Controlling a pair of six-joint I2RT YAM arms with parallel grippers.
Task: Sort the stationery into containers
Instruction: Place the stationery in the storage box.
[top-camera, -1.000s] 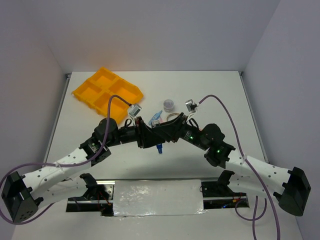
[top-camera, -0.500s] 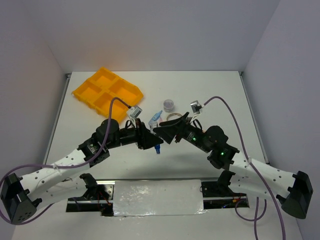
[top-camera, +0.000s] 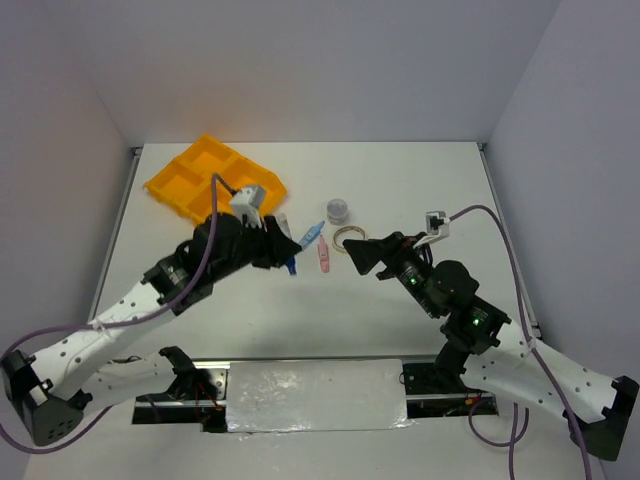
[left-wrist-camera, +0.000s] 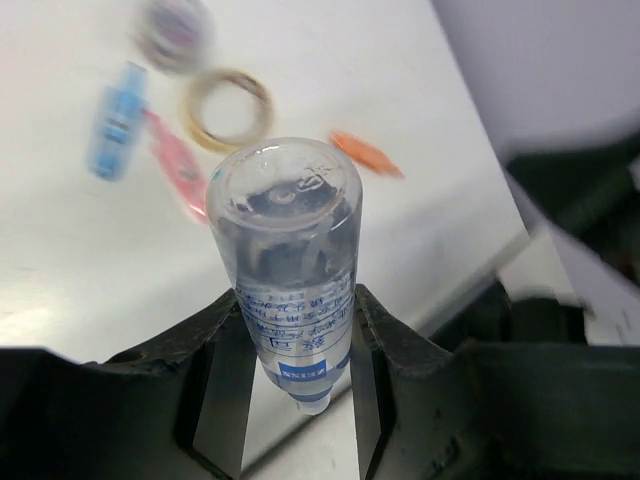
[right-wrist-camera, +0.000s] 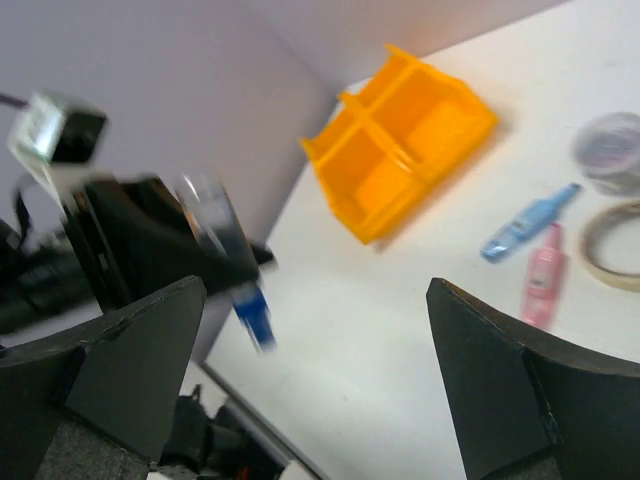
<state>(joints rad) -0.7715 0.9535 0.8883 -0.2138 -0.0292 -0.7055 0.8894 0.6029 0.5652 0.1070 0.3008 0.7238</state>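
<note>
My left gripper (top-camera: 281, 247) is shut on the blue-and-white tube (left-wrist-camera: 290, 250), held off the table just right of the orange-yellow tray (top-camera: 215, 180); the tube's blue cap (top-camera: 291, 265) points down. My right gripper (top-camera: 360, 257) stands open and empty to the right of it (right-wrist-camera: 315, 370). On the table between them lie a light-blue piece (top-camera: 312, 236), a pink piece (top-camera: 324, 258), the beige tape ring (top-camera: 349, 240) and the small grey-topped jar (top-camera: 339, 209). An orange piece (left-wrist-camera: 365, 153) shows only in the left wrist view, beyond the ring.
The tray's four compartments (right-wrist-camera: 400, 140) look empty from the right wrist view. White walls close in the table at the back and both sides. Both arms' cables (top-camera: 470, 212) arch above the table.
The two grippers met at the tube one second ago. The right gripper has opened and drawn back to the right. The left gripper has carried the tube back and left, toward the tray.
</note>
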